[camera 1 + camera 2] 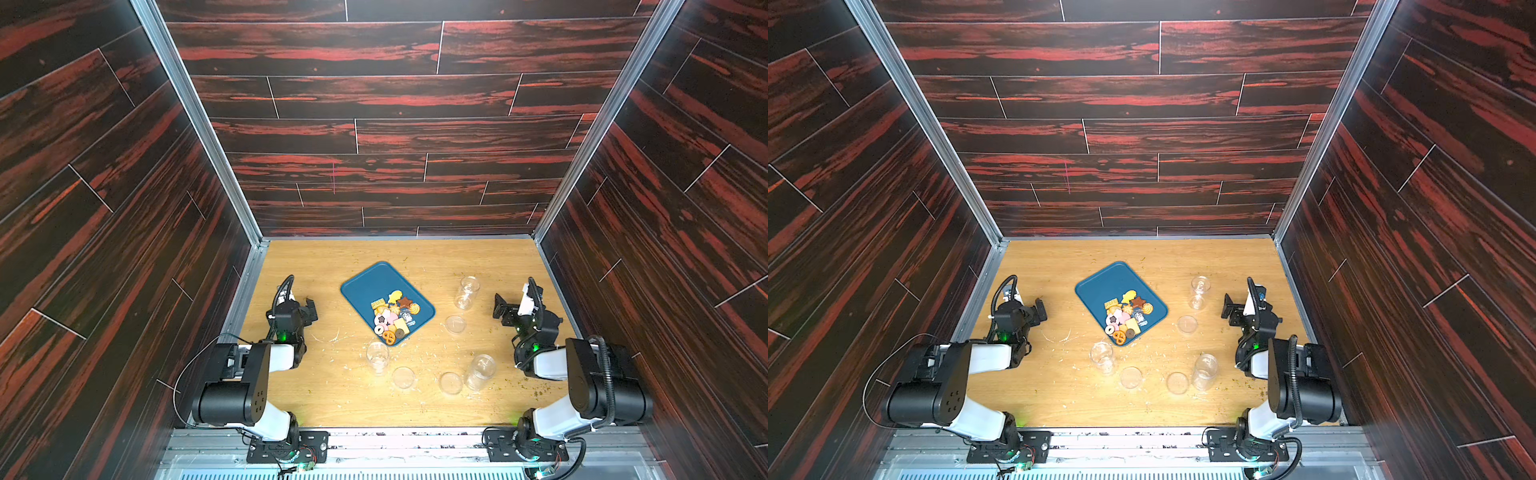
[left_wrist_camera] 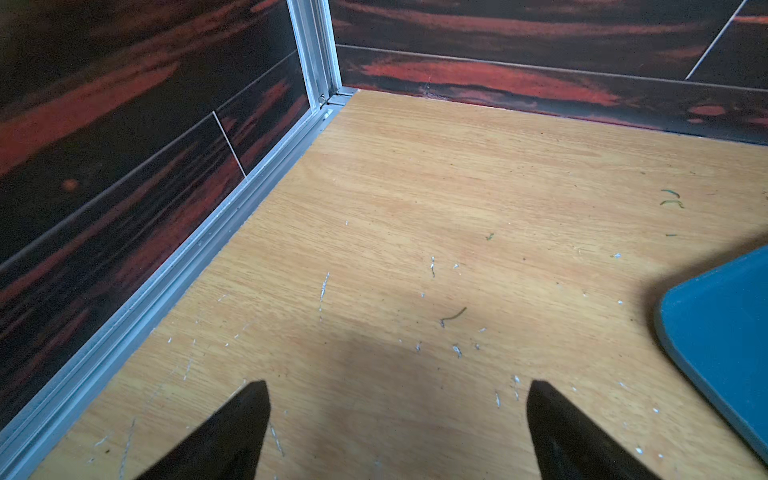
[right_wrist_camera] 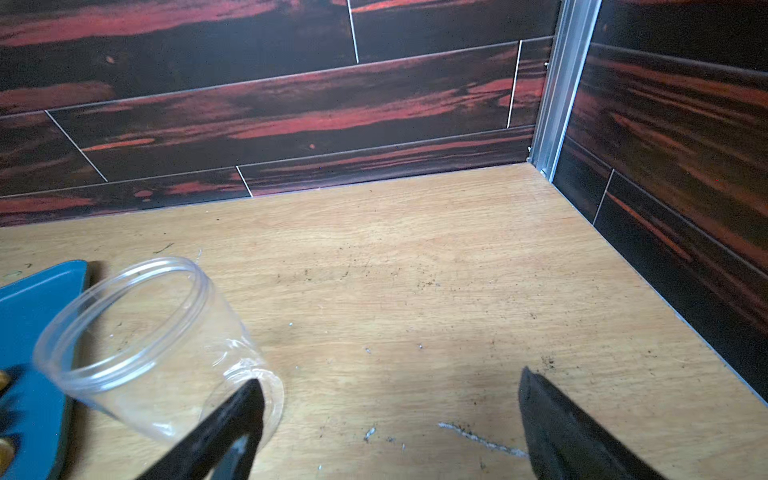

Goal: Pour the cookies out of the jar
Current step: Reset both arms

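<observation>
The cookies (image 1: 392, 318) (image 1: 1125, 318) lie in a heap on the near half of a blue tray (image 1: 370, 282) (image 1: 1104, 284) in both top views. Three clear jars stand lidless and empty on the table: one right of the tray (image 1: 467, 291) (image 3: 153, 345), one at the tray's near corner (image 1: 377, 356), one at the near right (image 1: 481, 371). My left gripper (image 1: 309, 309) (image 2: 397, 386) hangs open over bare wood left of the tray (image 2: 723, 332). On the far right my right gripper (image 1: 500, 307) (image 3: 390, 378) is open and holds nothing, with the nearest jar just beside one finger.
Three clear round lids (image 1: 455, 324) (image 1: 403, 377) (image 1: 451, 382) lie flat between the jars. Dark wood-patterned walls close in the table on three sides, with metal rails (image 2: 187, 266) at their foot. Crumbs and scratches dot the wooden tabletop (image 1: 332, 395).
</observation>
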`<act>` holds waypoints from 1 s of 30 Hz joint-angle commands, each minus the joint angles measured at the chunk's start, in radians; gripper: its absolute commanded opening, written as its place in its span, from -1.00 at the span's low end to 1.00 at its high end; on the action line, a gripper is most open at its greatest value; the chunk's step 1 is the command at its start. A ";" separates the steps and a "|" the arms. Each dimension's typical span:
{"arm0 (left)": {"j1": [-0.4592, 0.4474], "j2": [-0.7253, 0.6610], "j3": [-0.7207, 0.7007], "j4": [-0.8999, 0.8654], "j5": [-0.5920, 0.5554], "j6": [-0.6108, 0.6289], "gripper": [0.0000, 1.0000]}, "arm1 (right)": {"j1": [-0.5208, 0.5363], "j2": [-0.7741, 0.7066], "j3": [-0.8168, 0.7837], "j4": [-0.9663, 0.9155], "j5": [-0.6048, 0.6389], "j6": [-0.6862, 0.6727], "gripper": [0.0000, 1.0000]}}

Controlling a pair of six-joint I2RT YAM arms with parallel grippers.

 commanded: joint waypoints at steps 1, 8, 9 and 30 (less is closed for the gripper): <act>0.000 -0.005 0.014 0.023 -0.001 0.016 0.99 | 0.004 0.018 0.007 0.015 0.005 -0.001 0.97; 0.000 -0.005 0.014 0.023 -0.001 0.016 0.99 | 0.004 0.019 0.007 0.013 0.006 -0.002 0.97; -0.001 -0.006 0.013 0.023 -0.001 0.015 1.00 | 0.004 0.017 0.007 0.013 0.006 -0.002 0.97; 0.000 -0.004 0.013 0.023 -0.001 0.015 0.99 | 0.007 0.017 0.007 0.011 0.004 -0.008 0.97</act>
